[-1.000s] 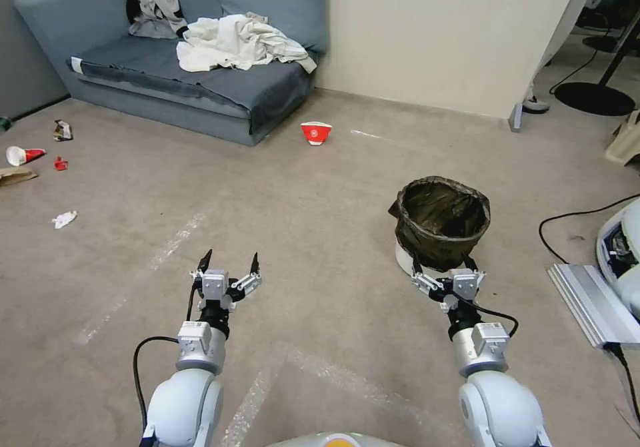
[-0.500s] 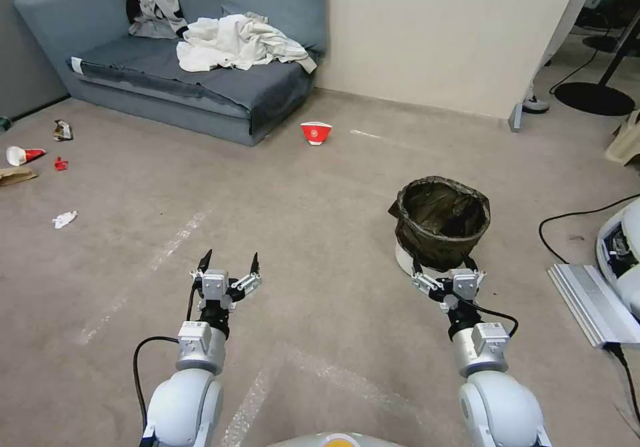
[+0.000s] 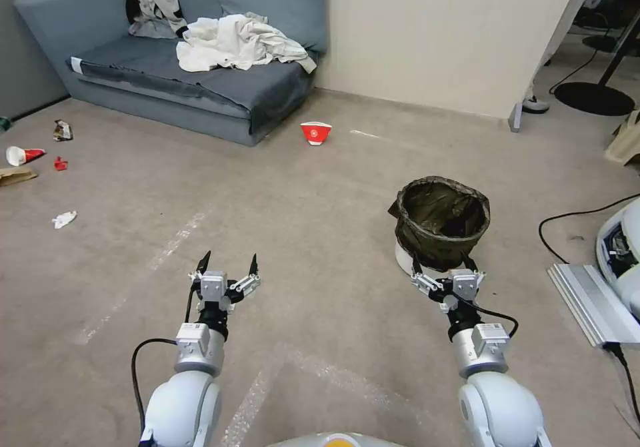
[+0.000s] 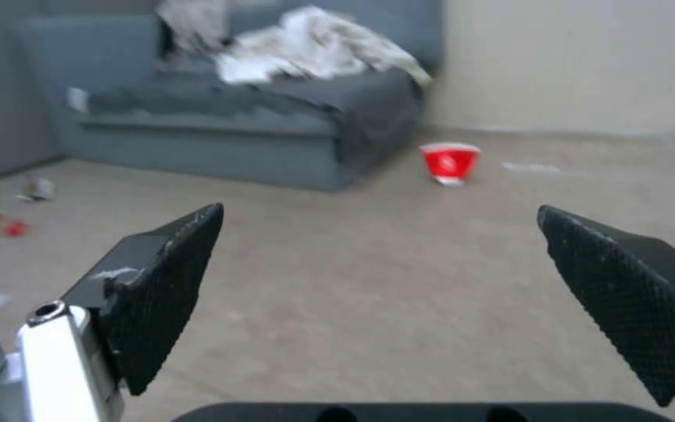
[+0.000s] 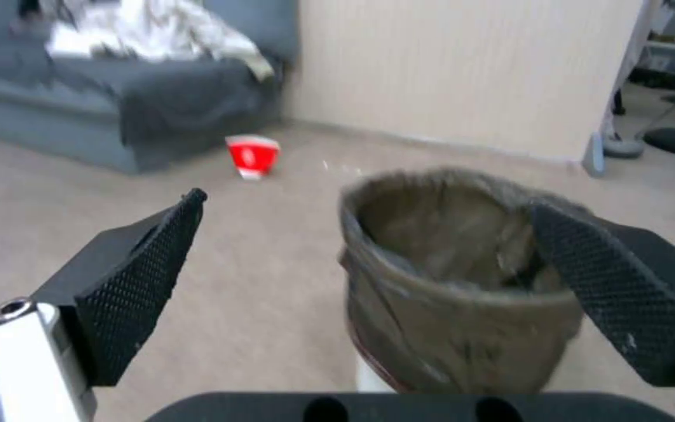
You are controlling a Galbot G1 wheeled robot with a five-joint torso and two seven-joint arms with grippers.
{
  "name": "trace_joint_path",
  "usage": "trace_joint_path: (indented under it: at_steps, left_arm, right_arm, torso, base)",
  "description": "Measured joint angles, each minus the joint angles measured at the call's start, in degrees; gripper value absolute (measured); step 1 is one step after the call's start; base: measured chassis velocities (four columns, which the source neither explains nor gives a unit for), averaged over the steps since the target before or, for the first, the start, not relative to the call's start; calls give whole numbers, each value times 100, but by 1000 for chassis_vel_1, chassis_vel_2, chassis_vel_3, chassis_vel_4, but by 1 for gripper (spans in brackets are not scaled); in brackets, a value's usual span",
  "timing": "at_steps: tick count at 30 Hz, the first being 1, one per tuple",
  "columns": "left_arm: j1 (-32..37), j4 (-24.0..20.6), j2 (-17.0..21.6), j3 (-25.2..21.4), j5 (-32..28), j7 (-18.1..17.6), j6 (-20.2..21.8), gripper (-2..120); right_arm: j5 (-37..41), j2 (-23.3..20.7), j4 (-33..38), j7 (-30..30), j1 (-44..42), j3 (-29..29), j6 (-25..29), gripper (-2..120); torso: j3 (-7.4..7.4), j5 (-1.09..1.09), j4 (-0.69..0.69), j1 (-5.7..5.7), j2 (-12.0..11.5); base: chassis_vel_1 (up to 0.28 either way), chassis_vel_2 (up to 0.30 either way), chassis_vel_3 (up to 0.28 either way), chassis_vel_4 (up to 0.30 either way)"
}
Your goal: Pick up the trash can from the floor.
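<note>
White trash can (image 3: 442,224), just beyond right hand (image 3: 442,263)

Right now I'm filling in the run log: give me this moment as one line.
trash can upright on floor | right gripper open, just short of it | left gripper open, over bare carpet | not grasped

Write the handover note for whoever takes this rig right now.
Right gripper: open, empty, just short of the trash can, fingertips by its near side.
Left gripper: open, empty, held over bare floor.
Trash can: upright on the floor, bag folded over the rim, ahead and to the robot's right.
Done: nothing gripped yet.
Left: grip the can and lift it.
</note>
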Motion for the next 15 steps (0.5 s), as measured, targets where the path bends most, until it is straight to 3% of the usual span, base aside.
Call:
trace_joint_path:
  at_steps: [1, 4, 8, 15]
  left_arm:
    - [0, 0, 0, 0, 0, 0, 0, 100]
    - [656, -581, 91, -385, -247, -223, -466, 100]
    - [1254, -1106, 178, -737, -475, -426, -881, 100]
    - [1426, -1248, 291, -847, -711, -338, -722, 100]
  right_arm:
    - [0, 0, 0, 0, 0, 0, 0, 100]
    - [-85, 224, 690, 115, -373, -253, 28, 100]
    - [-26, 265, 825, 189, -480, -330, 52, 100]
    - [10, 204, 845, 200, -464, -302, 40, 100]
  torso:
    - [0, 0, 0, 0, 0]
    - [0, -2, -2, 0, 0]
    - [-1, 5, 1, 0, 0]
    - [0, -1, -2, 0, 0]
  base:
    - [0, 0, 0, 0]
    - [0, 0, 0, 0]
    - [0, 0, 0, 0]
    - [0, 0, 0, 0]
